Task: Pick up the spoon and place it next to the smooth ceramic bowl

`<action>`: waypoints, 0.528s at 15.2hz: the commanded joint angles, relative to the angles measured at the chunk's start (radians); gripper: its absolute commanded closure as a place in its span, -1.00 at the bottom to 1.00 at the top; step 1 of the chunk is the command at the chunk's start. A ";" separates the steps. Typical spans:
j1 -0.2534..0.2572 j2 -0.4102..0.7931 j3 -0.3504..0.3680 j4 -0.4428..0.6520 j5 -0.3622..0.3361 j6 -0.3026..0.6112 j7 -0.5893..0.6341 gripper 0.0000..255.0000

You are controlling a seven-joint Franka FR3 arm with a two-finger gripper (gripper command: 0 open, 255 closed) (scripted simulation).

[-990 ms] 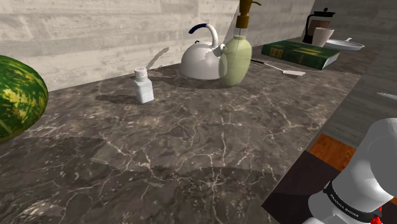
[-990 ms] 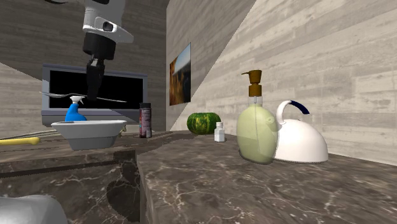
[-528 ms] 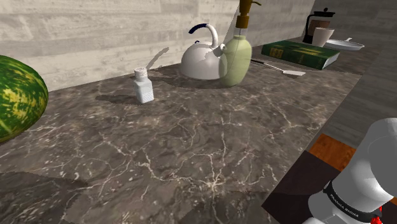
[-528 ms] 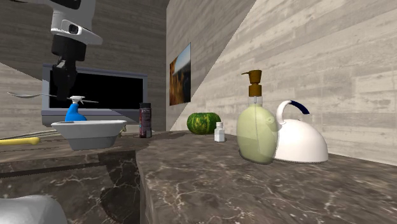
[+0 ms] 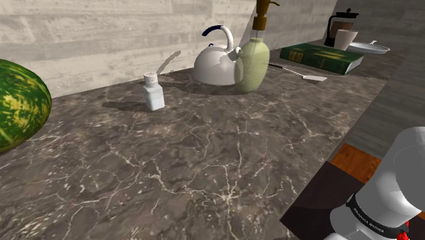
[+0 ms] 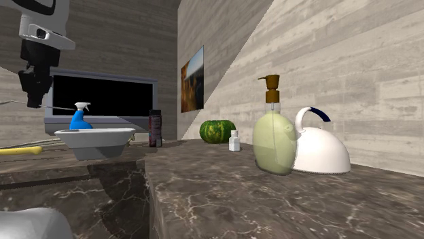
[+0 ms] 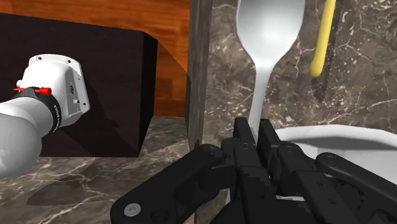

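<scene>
1. The dark marble surface (image 5: 204,157) was the biggest thing, and many things sat on it.
2. The white arm (image 6: 44,27) hung high at the second exterior view's left.
3. A green striped watermelon (image 5: 20,102) sat at the shoulder view's left edge.
4. A white kettle (image 5: 216,65) stood by the wall, with a green soap bottle (image 5: 253,61) just beside it.
5. The white bowl (image 6: 95,146) sat on another stretch of the surface, well apart from the kettle.
6. The spoon (image 7: 267,32) was up in the air, and the black jaws pinched its handle. It was higher than the bowl's rim, at the bowl's left side in the second exterior view.
7. A small white shaker (image 5: 154,92) stood alone between the watermelon and the kettle.
</scene>
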State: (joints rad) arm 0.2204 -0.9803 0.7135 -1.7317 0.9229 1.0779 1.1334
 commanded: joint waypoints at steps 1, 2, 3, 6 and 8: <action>-0.016 0.009 0.041 0.044 0.032 0.008 0.049 1.00; -0.011 -0.002 0.041 0.024 0.034 0.015 0.043 1.00; -0.006 -0.013 0.042 0.005 0.036 0.022 0.037 1.00; 0.007 -0.045 0.047 -0.051 0.044 0.044 0.020 1.00; 0.016 -0.065 0.051 -0.087 0.050 0.058 0.009 1.00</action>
State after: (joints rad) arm 0.2329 -1.0362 0.7618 -1.8016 0.9699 1.1288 1.1472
